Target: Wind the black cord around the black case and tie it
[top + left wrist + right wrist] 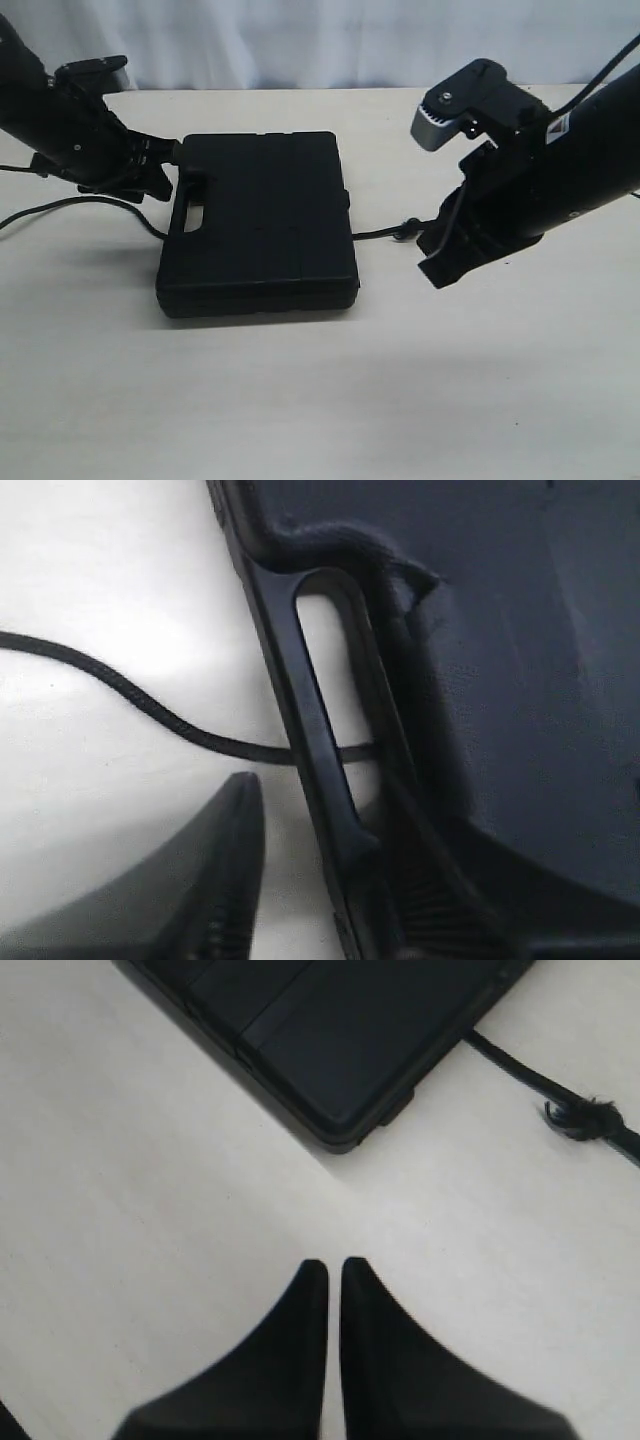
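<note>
The black case (262, 220) lies flat in the middle of the table, its handle slot (192, 215) toward the left arm. The black cord (70, 203) runs in from the left and passes under the handle bar (318, 730). It shows through the slot and comes out on the case's right side, where its knot (403, 230) lies. My left gripper (165, 172) is open at the handle, one finger (225, 880) outside the bar and the other over the case side. My right gripper (437, 265) hovers just past the knot (585, 1115), shut on nothing (335, 1265).
The pale table (320, 400) stretches wide in front of the case. A white curtain (320, 40) hangs behind the far edge. The right arm's cable (600, 70) arcs above that arm.
</note>
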Tool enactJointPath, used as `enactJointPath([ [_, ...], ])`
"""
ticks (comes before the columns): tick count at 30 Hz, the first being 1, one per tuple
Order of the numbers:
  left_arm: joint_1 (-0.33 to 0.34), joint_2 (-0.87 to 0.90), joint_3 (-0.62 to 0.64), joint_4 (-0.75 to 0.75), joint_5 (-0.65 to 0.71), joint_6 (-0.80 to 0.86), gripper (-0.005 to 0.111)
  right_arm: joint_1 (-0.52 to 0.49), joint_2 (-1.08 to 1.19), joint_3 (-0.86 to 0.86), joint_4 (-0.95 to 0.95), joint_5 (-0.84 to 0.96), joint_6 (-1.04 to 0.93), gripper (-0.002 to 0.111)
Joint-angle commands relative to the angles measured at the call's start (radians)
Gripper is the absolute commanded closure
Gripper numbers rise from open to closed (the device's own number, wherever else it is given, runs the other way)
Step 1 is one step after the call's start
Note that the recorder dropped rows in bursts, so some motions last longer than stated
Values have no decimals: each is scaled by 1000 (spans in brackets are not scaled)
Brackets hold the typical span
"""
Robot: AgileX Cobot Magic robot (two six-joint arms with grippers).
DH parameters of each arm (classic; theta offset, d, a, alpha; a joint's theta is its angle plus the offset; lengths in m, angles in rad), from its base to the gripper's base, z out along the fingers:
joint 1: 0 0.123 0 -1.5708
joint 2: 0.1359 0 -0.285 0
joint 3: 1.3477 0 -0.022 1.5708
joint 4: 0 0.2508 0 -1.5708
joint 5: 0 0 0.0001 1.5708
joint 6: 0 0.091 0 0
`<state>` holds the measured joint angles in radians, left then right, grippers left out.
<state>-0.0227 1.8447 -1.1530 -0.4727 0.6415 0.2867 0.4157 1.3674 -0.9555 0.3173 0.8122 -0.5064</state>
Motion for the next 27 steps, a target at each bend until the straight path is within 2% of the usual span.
enactJointPath([
  [1,-1,92,-58,-41,6,-8,59,41,-9,-3,-19,-53,24,104],
  [3,-1,134,-91,-95,14,-6,57,41,-9,-3,-7,-55,24,104],
  [7,-1,198,-137,-108,10,-6,57,41,-9,-3,-7,-55,24,104],
  [13,-1,241,-139,-108,-32,-3,57,41,-9,-3,-7,-58,24,104],
  [19,-1,260,-139,-177,-70,14,58,41,-9,-3,-7,-59,24,104],
  [27,-1,281,-139,-179,-38,31,84,41,-9,-3,-7,-55,24,104],
])
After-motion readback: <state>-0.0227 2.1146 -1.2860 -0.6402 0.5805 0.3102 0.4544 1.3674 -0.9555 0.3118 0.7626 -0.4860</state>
